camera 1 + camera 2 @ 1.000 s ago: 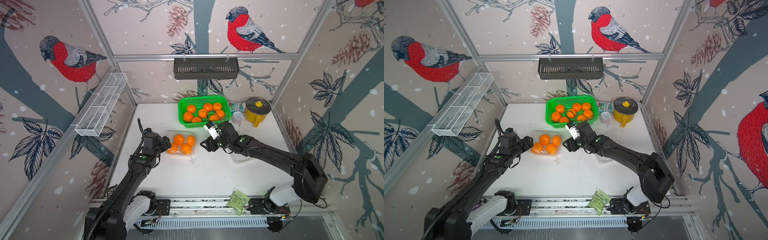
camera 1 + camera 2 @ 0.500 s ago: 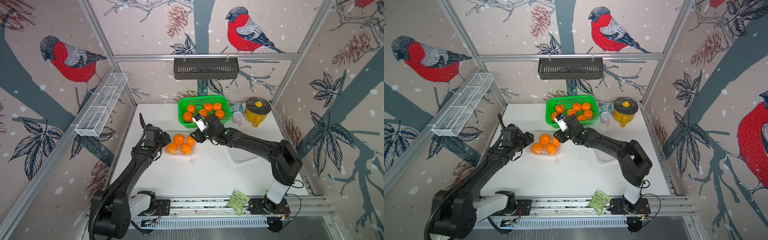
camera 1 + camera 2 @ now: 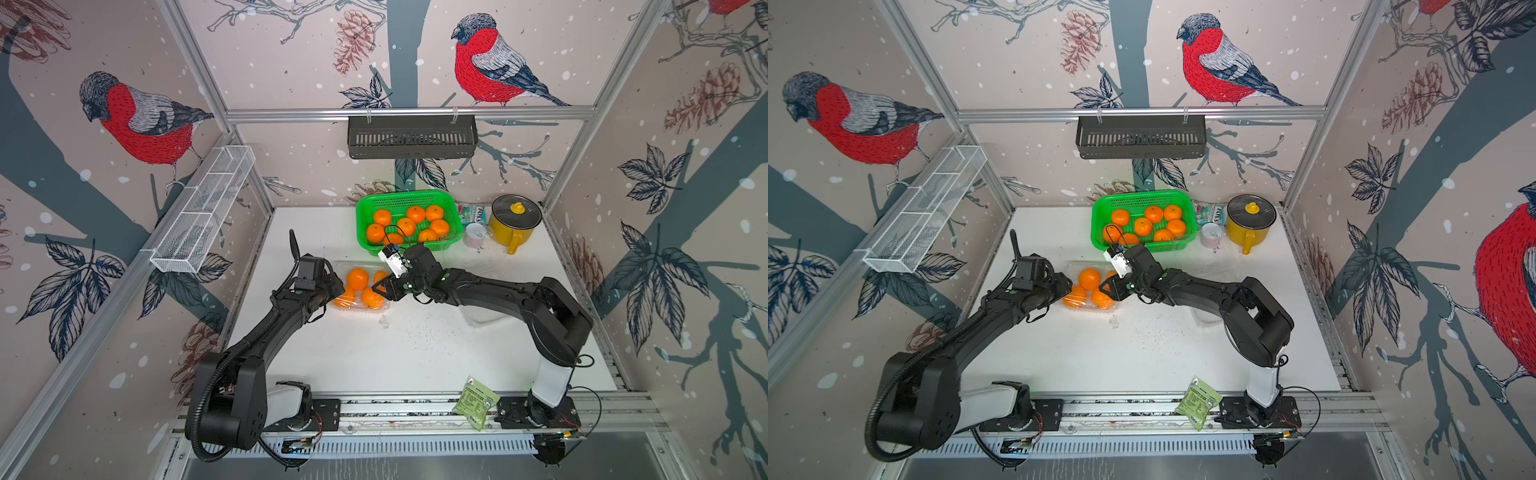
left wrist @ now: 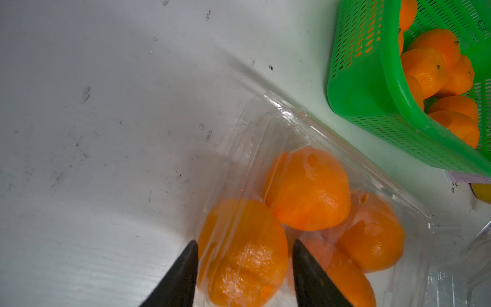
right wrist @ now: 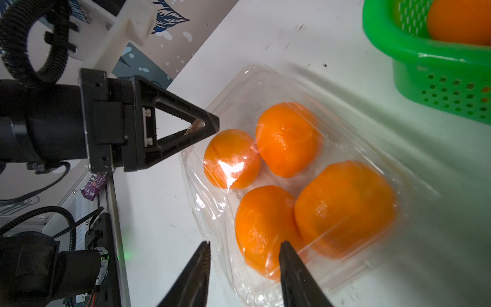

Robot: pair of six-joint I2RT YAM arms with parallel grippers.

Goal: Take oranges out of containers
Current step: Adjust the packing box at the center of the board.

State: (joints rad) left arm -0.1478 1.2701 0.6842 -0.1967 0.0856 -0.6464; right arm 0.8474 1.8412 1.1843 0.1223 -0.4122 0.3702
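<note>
Two sets of part-open fingers, the left fingers (image 4: 183, 273) bracketing an orange (image 4: 247, 255) through the wall (grip not discernible) and the right fingers (image 5: 295, 271) astride the opposite rim, flank the clear container (image 4: 281, 114) of four oranges (image 5: 287, 138) at mid-surface (image 3: 374, 361), near the far-edge green basket (image 3: 409, 199).

Four glossy oranges (image 5: 288, 139) sit packed two by two inside a clear plastic clamshell container (image 5: 265, 85) lying flat on the white worktop (image 3: 374, 353). Its thin lid appears to be down over the fruit, with glare streaking the plastic. The box rests just in front of a green basket (image 3: 409, 197), close but not touching, where eight more oranges lie loose in a single layer. A second clear container (image 3: 484, 318), faint against the white surface, lies well apart to the right; its contents cannot be made out.
</note>
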